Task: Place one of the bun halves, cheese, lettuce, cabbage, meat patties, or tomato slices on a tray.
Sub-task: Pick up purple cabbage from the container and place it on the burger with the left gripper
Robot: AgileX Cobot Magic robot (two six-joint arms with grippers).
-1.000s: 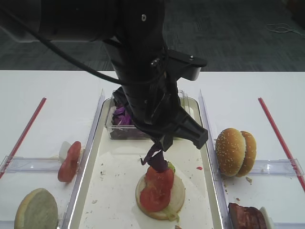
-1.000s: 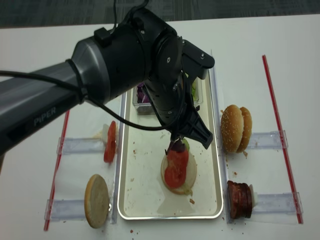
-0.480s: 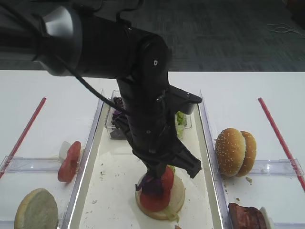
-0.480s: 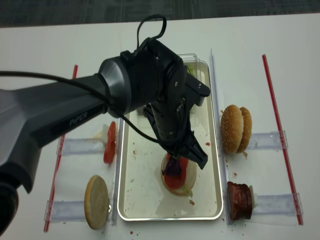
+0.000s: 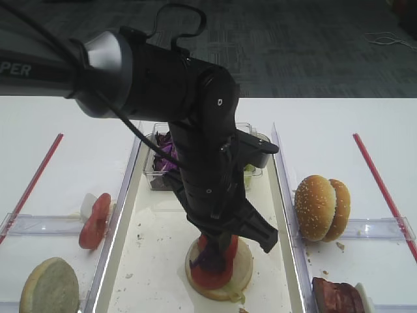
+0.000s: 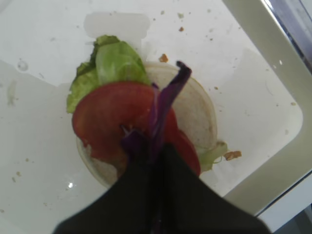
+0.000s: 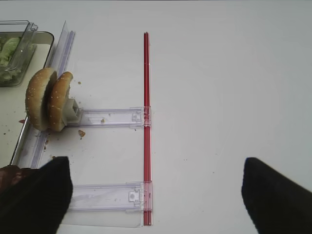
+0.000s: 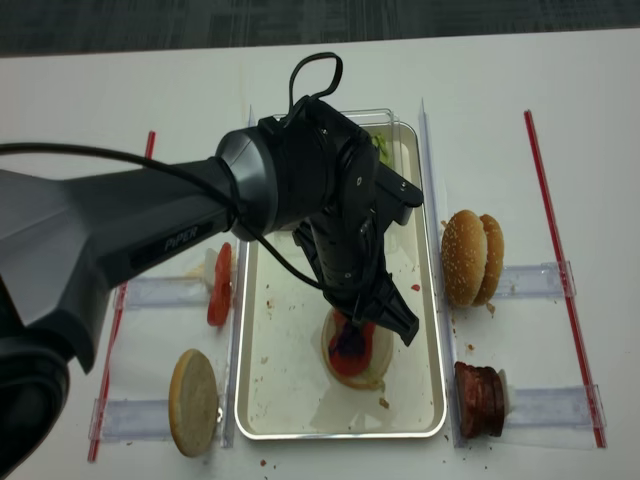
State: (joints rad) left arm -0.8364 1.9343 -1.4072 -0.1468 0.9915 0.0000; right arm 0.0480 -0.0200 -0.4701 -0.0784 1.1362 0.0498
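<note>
The left gripper (image 6: 155, 161) is down over the middle of the tray (image 8: 262, 400), its two dark fingers (image 6: 183, 195) pressed together and pinching a purple strip of cabbage (image 6: 168, 100). In the left wrist view the strip runs up from between the fingertips and lies across the tomato slices (image 6: 109, 117), its far end curling over the pale bun half (image 6: 197, 112) underneath. That bun half sits flat on the tray floor with green lettuce (image 6: 109, 63) sticking out from under the tomato on one side and a smaller bit of leaf showing at the opposite edge. From the high views the left arm (image 5: 195, 130) hides much of the stack, and only the front of the bun and tomato shows below the gripper. At the far end of the tray stands a clear tub (image 5: 158, 171) holding more purple cabbage and green leaves. Left of the tray, a tomato slice (image 8: 219, 285) stands on edge in a clear holder, and a bun half (image 8: 193, 402) stands nearer the front. Right of the tray, two sesame bun halves (image 8: 472, 257) stand together, with meat patties (image 8: 478, 400) further forward. The right gripper (image 7: 156, 195) hangs over bare table beside a red strip (image 7: 146, 122), its two dark fingers spread wide apart with nothing between them.
</note>
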